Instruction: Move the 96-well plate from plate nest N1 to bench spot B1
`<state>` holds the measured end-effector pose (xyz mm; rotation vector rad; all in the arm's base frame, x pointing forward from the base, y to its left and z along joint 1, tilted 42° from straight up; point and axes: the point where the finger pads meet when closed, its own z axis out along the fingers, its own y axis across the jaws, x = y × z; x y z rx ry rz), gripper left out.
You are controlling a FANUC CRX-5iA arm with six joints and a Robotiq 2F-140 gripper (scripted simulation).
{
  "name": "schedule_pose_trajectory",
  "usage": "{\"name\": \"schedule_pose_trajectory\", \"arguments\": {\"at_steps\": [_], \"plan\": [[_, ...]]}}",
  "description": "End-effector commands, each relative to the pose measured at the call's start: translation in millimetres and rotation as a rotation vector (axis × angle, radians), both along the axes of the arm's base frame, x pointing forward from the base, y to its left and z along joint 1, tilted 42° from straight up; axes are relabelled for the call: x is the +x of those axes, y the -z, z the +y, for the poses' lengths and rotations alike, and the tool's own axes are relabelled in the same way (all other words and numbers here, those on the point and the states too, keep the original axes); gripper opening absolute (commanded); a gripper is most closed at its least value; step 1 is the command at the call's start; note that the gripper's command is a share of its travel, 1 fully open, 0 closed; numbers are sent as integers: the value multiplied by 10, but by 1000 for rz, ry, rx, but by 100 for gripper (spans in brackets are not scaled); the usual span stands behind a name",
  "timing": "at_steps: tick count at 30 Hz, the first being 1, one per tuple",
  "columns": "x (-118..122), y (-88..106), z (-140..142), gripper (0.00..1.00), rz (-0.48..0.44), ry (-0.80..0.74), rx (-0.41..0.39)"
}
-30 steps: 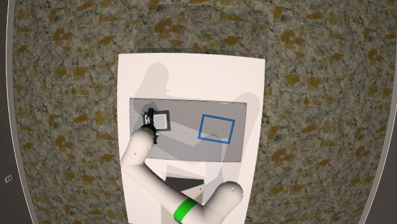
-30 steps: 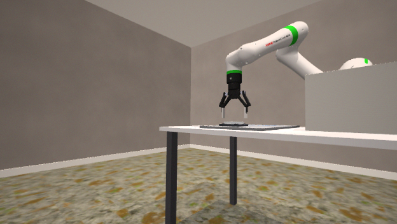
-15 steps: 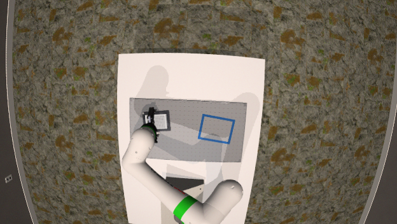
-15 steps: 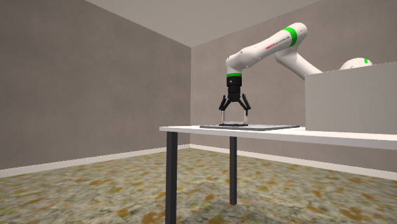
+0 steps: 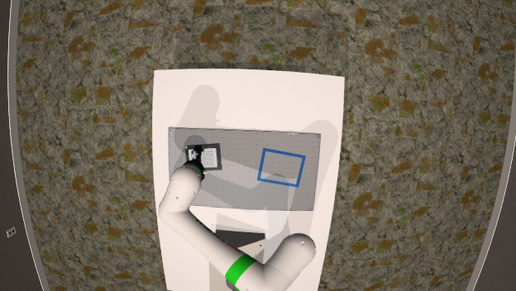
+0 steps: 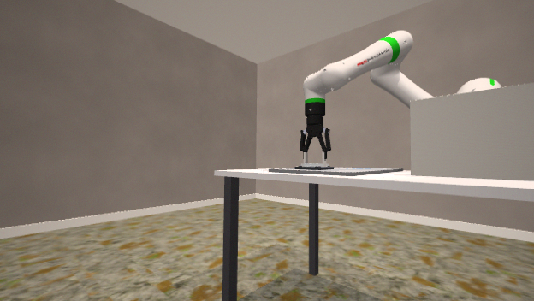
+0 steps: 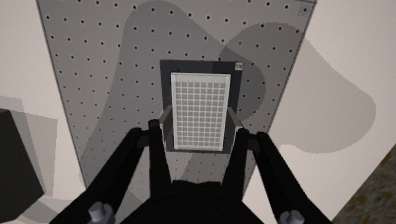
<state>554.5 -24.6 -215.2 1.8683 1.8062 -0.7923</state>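
Note:
The white 96-well plate (image 7: 200, 110) lies flat in the black plate nest N1 (image 7: 200, 107) at the left end of the grey perforated deck (image 5: 244, 169). It also shows in the overhead view (image 5: 207, 157). My gripper (image 7: 199, 113) points straight down over the plate, and its two finger pads press against the plate's long sides, so it is shut on the plate. In the side view the fingertips (image 6: 315, 164) reach down to the nest on the deck. The blue taped outline B1 (image 5: 281, 167) lies empty on the right half of the deck, slightly turned.
A grey box (image 6: 471, 132) stands on the white table near the arm's base; it appears dark from above (image 5: 240, 237) and at the left edge of the wrist view (image 7: 15, 150). The table's left and right edges lie close to the deck.

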Motion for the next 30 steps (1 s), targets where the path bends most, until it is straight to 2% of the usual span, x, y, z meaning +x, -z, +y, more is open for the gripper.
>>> {"name": "schedule_pose_trajectory", "arguments": {"at_steps": [1, 30], "plan": [[0, 2, 0, 0, 0, 0, 0], [6, -36, 33, 0, 0, 0, 0]]}}
